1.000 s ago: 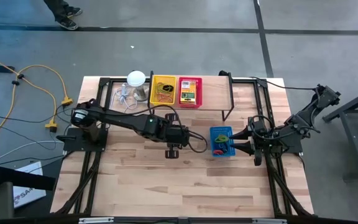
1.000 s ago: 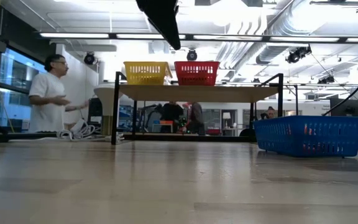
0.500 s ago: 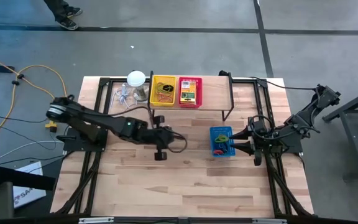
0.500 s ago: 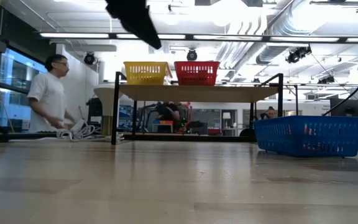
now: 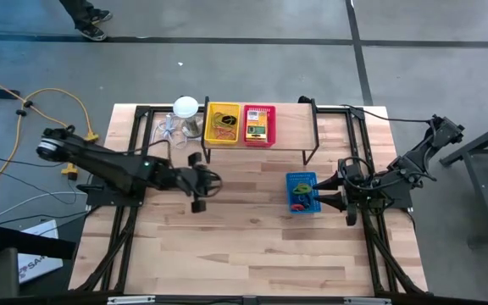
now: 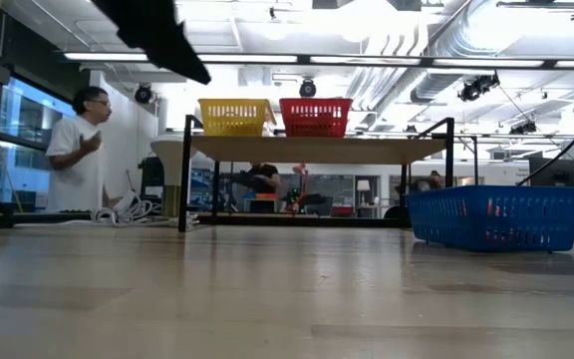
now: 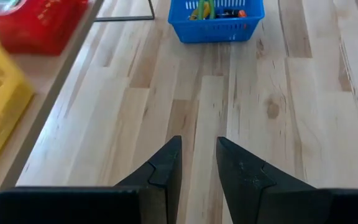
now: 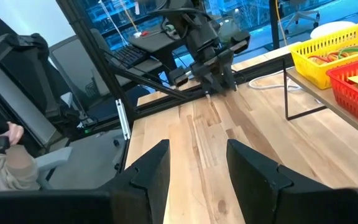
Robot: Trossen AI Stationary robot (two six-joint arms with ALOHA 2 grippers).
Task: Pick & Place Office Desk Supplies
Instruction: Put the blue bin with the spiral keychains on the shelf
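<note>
The office supplies are spread over three small baskets: a blue basket (image 5: pixel 302 193) standing on the bare wooden table (image 5: pixel 252 254) with a few green, orange and dark small items inside it, and, raised on a low dark-framed shelf (image 5: pixel 252 144) at the far edge, a yellow basket (image 5: pixel 222 124) holding thin rubber bands and a red basket (image 5: pixel 258 124) holding a small yellow-and-green card box. The blue basket lies just in front of the right gripper (image 5: pixel 329 201), which is held high at the table's right side with its jaws parted and nothing between them; its wrist camera looks across the boards toward the left arm, with the shelf baskets off to one side. The left gripper (image 5: pixel 198 201) hangs over the open table, nearer the shelf and well apart from the blue basket; its two fingers (image 7: pixel 166 168) stand a narrow gap apart and grip nothing. From the left wrist, the blue basket lies straight ahead along the fingers' line, its long side square across that line. The right arm looks the closer one to the blue basket, the left arm to the shelf. A white round-topped object (image 5: pixel 185 108) with a cable sits beside the yellow basket.
</note>
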